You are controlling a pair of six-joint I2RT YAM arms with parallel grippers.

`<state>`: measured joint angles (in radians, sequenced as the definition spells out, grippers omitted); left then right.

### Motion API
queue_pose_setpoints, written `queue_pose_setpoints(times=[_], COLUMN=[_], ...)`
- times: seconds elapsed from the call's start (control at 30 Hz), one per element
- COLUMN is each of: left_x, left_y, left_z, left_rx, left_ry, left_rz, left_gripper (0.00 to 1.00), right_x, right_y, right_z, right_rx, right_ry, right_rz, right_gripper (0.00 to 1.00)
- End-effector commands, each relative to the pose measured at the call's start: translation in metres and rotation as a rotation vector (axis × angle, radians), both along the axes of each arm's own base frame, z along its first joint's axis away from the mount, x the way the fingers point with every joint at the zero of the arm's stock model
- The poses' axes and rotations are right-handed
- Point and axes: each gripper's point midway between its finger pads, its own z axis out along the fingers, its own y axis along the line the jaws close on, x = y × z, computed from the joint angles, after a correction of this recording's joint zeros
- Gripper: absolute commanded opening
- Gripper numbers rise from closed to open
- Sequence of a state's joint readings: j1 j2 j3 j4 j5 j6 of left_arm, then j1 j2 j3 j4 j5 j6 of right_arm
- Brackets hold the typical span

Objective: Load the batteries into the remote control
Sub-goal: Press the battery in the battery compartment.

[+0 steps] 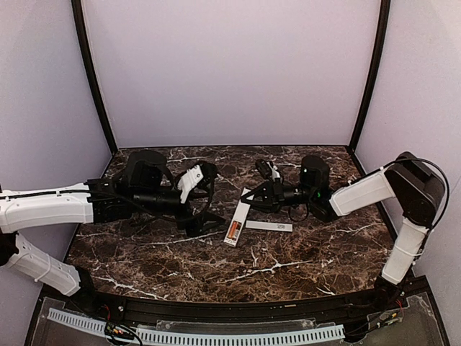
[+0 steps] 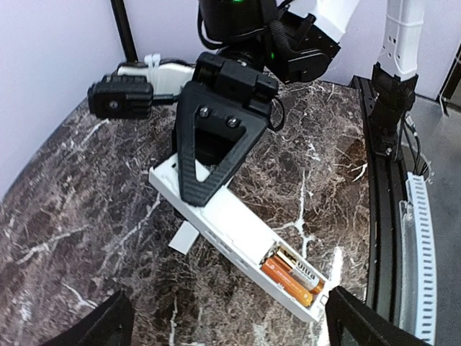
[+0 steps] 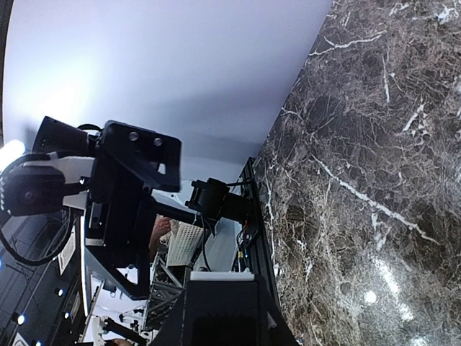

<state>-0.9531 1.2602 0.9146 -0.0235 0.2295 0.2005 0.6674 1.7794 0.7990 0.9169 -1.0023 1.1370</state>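
Note:
The white remote control [image 2: 238, 229] is held back-up, tilted above the marble, and it also shows in the top view [image 1: 237, 215]. Its open recess holds two batteries [image 2: 292, 277] side by side, seen as an orange patch in the top view [image 1: 233, 231]. My right gripper [image 1: 261, 187] is closed on the remote. One black finger [image 2: 216, 155] rests on the remote's far end, and the other finger [image 2: 119, 97] is under it. In the right wrist view a white edge [image 3: 220, 274] sits at one fingertip. My left gripper [image 2: 230, 328] is open and empty, hovering over the battery end.
The thin flat white cover strip [image 1: 269, 226] lies on the table right of the remote; a corner of it pokes out from under the remote [image 2: 184, 238]. A black frame rail [image 2: 382, 216] runs along the table's edge.

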Motion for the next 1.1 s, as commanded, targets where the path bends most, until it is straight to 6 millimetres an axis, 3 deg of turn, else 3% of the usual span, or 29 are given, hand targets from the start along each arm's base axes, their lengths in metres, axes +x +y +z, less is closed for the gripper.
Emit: queue_pose_setpoints(times=[0.0,0.23,0.5,1.07], left_x=[-0.015,-0.021,-0.010,-0.007], left_y=[-0.006,-0.023,-0.031,-0.035], left_z=[-0.014,-0.032,-0.049,-0.069], left_rx=[-0.064,-0.034,-0.004,0.050], left_ry=[0.284,0.410,0.432,0.447], left_rz=[-0.037,-0.104,-0.064,-0.067], left_gripper=[0.91,0.73,0.66,0.46], right_x=[0.004,0.006,0.005,0.004], right_y=[0.001,0.001,0.001,0.000], right_z=[0.022,0.028,0.031,0.033], right_rx=[0.023,0.014,0.018,0.032], right_ry=[-0.108,-0.141,-0.143,-0.125], right_rz=[0.001,-0.005,-0.008,-0.005], right_gripper=[0.00,0.00,0.00,0.00])
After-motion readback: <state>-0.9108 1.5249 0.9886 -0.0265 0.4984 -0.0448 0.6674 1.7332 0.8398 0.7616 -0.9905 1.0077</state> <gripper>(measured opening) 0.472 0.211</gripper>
